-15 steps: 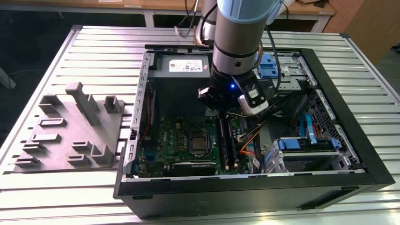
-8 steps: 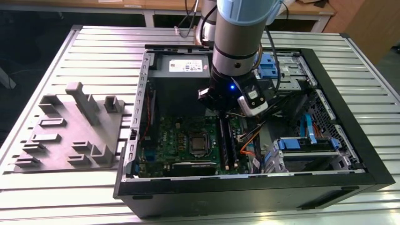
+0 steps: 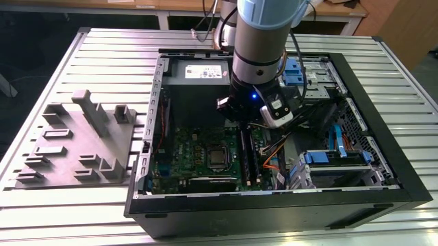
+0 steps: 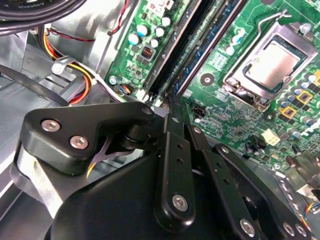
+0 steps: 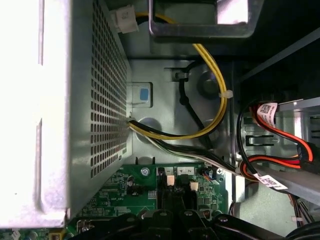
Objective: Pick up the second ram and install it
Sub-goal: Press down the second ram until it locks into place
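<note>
My gripper (image 4: 172, 102) is low inside the case (image 3: 274, 202), its black links drawn in toward one narrow tip. It is fully shut, though I cannot tell whether it holds anything. In the second wrist view that tip sits right at the near end of the two long dark slots (image 4: 185, 45), just above the green board (image 4: 240, 125).

In the exterior view a long dark strip stands along those slots, directly under my gripper. I take it for the ram (image 3: 245, 156), though I cannot tell the stick from the rails with certainty.

Beside the slots lies the silver socket (image 4: 272, 62) in its metal frame. In the first wrist view two white latches (image 5: 170, 180) mark the slots' end, just past my gripper's links. Beyond them, yellow and black cables (image 5: 210, 115) curve across the case wall beside the perforated power supply (image 5: 90, 100).

The case lies open on a slatted metal table (image 3: 110, 56). On the exterior view's left, well apart from the case, sits a grey tray (image 3: 75, 148) with upright holders.
</note>
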`<state>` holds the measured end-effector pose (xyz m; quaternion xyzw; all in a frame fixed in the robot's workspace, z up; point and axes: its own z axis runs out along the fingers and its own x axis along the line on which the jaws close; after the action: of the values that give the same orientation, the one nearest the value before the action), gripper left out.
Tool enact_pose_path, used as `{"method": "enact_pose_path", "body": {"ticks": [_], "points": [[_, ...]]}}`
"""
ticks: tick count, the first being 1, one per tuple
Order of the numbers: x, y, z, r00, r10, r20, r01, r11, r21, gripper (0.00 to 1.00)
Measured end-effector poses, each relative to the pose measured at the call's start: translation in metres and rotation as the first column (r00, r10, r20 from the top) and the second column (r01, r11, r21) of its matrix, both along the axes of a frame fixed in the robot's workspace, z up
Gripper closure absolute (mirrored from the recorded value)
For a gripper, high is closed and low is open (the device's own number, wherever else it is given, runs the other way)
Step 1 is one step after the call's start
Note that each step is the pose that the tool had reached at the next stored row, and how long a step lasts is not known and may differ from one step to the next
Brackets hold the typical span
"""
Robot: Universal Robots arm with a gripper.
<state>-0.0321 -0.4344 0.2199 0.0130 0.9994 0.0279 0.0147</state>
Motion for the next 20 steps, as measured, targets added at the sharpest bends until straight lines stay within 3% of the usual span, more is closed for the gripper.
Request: {"method": "enact_pose_path", "body": {"ticks": [20], "points": [[0.0001, 0.0001, -0.0032, 1.0, 0.0, 0.0006, 0.0, 1.0, 0.0012, 0.9]]}}
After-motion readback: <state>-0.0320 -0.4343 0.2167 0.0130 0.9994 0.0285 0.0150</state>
